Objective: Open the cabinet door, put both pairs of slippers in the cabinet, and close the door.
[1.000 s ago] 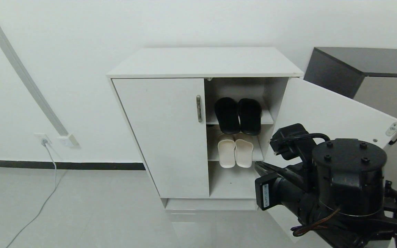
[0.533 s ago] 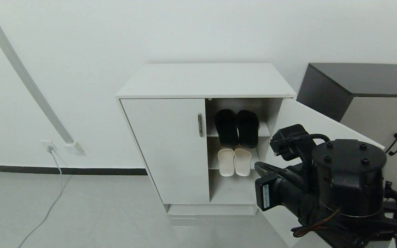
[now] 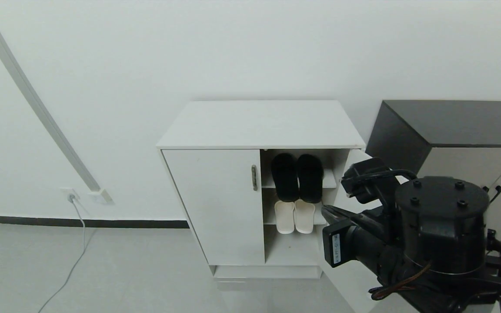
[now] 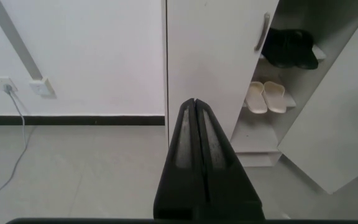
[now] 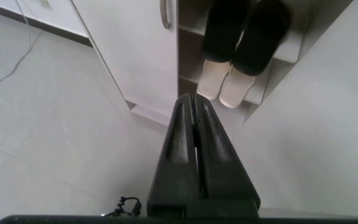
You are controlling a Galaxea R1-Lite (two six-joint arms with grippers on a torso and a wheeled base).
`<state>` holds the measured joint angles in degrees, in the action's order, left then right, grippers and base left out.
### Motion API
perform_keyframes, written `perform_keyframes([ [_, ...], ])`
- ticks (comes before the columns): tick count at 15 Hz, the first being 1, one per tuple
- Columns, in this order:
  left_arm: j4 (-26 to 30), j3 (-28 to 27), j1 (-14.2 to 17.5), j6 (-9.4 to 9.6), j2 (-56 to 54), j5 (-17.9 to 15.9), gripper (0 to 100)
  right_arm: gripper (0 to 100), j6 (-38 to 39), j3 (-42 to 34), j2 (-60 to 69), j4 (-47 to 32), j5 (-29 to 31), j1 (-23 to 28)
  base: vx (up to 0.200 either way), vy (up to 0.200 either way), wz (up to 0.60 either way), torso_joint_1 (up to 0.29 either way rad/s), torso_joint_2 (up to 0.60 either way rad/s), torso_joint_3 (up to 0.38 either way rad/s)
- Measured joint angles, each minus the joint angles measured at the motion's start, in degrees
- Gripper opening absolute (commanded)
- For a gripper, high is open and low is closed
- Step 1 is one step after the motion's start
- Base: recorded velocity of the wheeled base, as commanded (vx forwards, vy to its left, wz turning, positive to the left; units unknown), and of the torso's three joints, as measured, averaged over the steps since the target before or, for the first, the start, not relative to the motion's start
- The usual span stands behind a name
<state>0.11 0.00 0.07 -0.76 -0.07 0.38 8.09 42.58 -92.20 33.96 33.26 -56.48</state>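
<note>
Slippers, black pair above white pair, sit in the cabinet (its door open); we see left gripper and right gripper pressed together, empty.

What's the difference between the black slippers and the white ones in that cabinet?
The black slippers sit on the upper shelf, while the white slippers sit on the shelf below. The black slippers look somewhat longer than the white slippers. Both pairs lie side by side in the cabinet's right compartment, behind its open door, and overhang their shelf fronts.
</note>
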Motion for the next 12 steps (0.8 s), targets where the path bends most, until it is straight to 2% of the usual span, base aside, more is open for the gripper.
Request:
perform_keyframes([
  [3,-0.1,0.0,0.0,-0.02,0.0,0.0,0,0,0.0,-0.1,0.1,0.2,-0.2,0.1,0.0,0.0,0.0,0.229,-0.53,-0.279],
  [11,0.0,0.0,0.0,-0.02,0.0,0.0,0,0,0.0,-0.6,0.1,0.1,-1.0,0.4,0.0,0.0,0.0,0.006,-0.01,-0.008],
  [12,0.0,0.0,0.0,0.0,0.0,0.0,0,0,-0.1,-0.8,0.2,0.1,-1.1,0.4,0.0,0.0,-0.6,0.002,0.0,0.002],
])
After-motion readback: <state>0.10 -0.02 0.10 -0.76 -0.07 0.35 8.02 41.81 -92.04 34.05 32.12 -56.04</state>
